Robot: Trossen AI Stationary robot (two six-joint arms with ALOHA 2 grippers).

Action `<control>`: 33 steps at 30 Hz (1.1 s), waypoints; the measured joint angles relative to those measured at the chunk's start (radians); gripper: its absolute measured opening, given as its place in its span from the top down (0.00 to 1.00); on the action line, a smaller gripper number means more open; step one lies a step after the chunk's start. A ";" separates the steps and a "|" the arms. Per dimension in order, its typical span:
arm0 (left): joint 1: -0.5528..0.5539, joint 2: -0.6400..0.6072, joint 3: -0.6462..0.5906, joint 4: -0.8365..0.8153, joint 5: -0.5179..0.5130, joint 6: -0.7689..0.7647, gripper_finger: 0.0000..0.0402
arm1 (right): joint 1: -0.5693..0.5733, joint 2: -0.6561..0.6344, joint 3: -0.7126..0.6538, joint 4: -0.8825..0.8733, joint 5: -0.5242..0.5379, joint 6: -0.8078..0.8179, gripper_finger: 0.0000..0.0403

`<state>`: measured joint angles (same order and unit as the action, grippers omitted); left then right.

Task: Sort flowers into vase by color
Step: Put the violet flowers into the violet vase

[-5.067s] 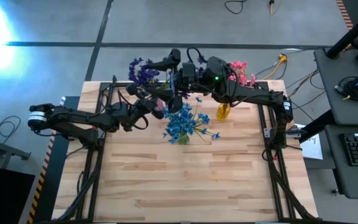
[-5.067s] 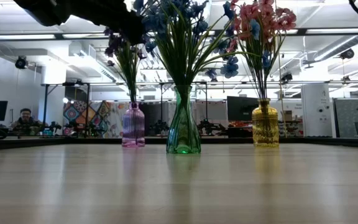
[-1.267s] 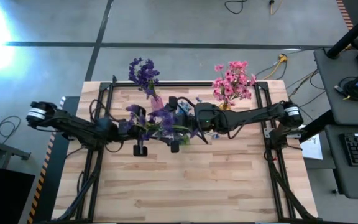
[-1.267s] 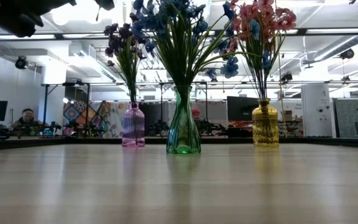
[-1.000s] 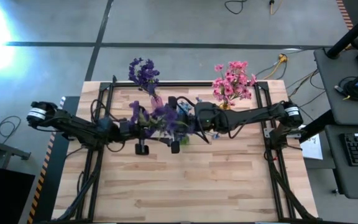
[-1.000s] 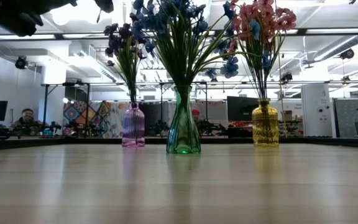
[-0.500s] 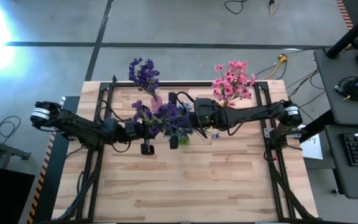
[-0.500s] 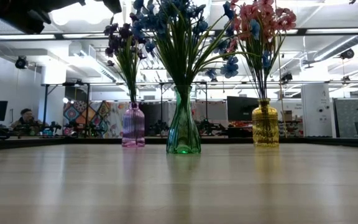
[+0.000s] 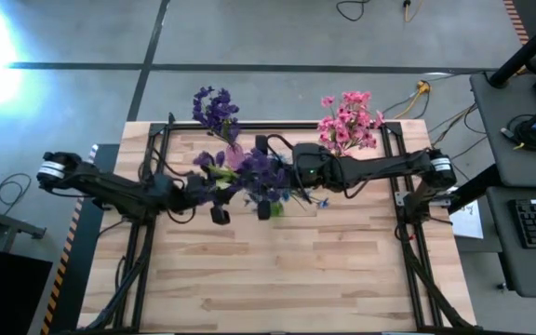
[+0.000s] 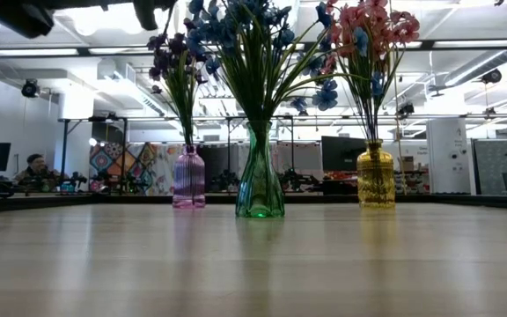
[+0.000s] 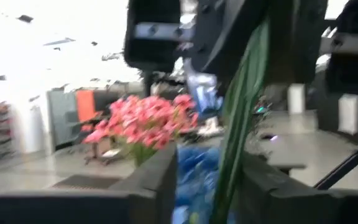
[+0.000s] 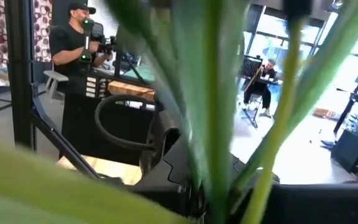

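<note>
A purple flower sprig [image 9: 257, 173] hangs in the air between my two grippers, above the green vase [image 10: 260, 180] of blue flowers [image 10: 252, 31]. My right gripper [image 9: 283, 177] reaches in from the table's right and is shut on the sprig. My left gripper [image 9: 216, 186] comes from the left and stands open, with the sprig's green stem [image 11: 232, 155] between its fingers. A pink vase [image 10: 189, 180] holds purple flowers [image 9: 214, 110]. A yellow vase [image 10: 375, 179] holds pink flowers [image 9: 348, 121]. My right gripper pinches the sprig's green stem [image 12: 211, 163] between its two fingers, coming roughly level from the table's right. Leaves cover most of the wrist view, so where along the stem it holds does not show. The sprig is clear of the table. My left gripper has the stem close to one finger [image 11: 272, 186]; I cannot tell whether they touch.
The three vases stand in a row near the table's far edge, with the green one under the grippers. The wooden table [image 9: 287, 279] stretches bare toward the near edge. People [image 12: 79, 37] sit in the room beyond the table.
The purple sprig's blossoms have come toward the table's near edge, staying between the two grippers. My left gripper has tipped its fingers upward. Both arms have moved toward the near edge, and my right gripper has come down and shut.
</note>
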<state>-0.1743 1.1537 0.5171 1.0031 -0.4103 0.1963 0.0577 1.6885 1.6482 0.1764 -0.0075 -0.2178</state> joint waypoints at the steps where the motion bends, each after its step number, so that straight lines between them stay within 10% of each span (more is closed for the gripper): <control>1: 0.000 -0.018 0.000 -0.037 -0.026 0.000 0.71 | -0.003 -0.010 0.000 -0.014 0.000 0.002 0.97; 12: -0.002 -0.279 0.010 -0.453 -0.071 -0.013 0.37 | 0.005 -0.181 0.000 -0.210 -0.004 0.073 0.97; 33: -0.001 -0.532 0.012 -1.055 -0.425 -0.082 0.36 | -0.200 -0.173 0.208 -0.232 0.025 -0.032 0.97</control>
<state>-0.1749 0.6217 0.5293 -0.0515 -0.8354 0.1138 -0.1419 1.5156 1.8562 -0.0557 0.0172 -0.2499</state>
